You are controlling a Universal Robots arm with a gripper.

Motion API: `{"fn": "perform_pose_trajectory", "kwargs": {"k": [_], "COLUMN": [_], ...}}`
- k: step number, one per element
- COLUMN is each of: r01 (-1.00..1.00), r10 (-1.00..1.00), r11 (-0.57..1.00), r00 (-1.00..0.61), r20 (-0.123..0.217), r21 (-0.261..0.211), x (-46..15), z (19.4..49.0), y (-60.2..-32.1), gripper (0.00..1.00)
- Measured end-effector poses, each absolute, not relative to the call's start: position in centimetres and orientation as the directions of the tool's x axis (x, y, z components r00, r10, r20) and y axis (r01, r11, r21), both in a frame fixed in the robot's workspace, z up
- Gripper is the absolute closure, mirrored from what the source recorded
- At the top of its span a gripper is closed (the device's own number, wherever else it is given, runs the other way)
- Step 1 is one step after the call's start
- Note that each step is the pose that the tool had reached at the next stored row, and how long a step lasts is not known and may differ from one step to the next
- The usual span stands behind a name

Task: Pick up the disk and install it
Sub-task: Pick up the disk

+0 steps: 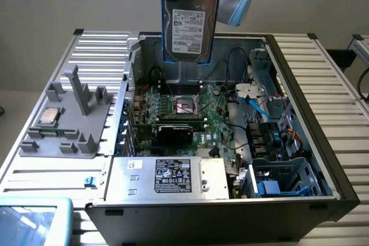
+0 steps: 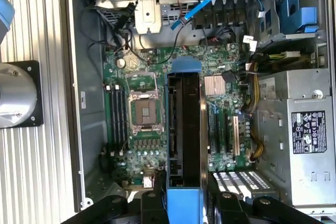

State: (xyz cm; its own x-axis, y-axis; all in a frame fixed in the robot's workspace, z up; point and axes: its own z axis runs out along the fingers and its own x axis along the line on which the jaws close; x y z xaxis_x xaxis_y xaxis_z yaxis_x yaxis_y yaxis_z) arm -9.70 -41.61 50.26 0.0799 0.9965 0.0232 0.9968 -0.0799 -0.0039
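Note:
The disk (image 1: 190,18) hangs upright high above the open computer case (image 1: 300,113), its white label facing the exterior view and blue carrier rails along its edges. My gripper (image 2: 184,203) is shut on it from above. In the wrist view the disk (image 2: 184,129) shows edge-on, a black side framed in blue, with a dark finger (image 2: 223,203) on one side and another on the opposite side. It hovers over the motherboard (image 2: 220,108), beside the CPU socket (image 2: 143,111), touching nothing in the case.
A silver power supply (image 1: 173,177) with a black label lies at the case front. A drive cage (image 1: 282,180) with blue parts sits at the exterior view's front right. A grey fixture (image 1: 69,136) holding a CPU chip (image 1: 49,116) stands left of the case.

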Motion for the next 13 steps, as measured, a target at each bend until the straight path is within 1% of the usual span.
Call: {"fn": "perform_pose_trajectory", "kwargs": {"k": [13], "r01": [0.996], "r10": [0.997], "r11": [-0.08], "r00": [0.08], "r20": [0.022], "r21": [-0.025], "x": [-6.2], "z": [51.0], "y": [-44.9], "gripper": [0.63]}}
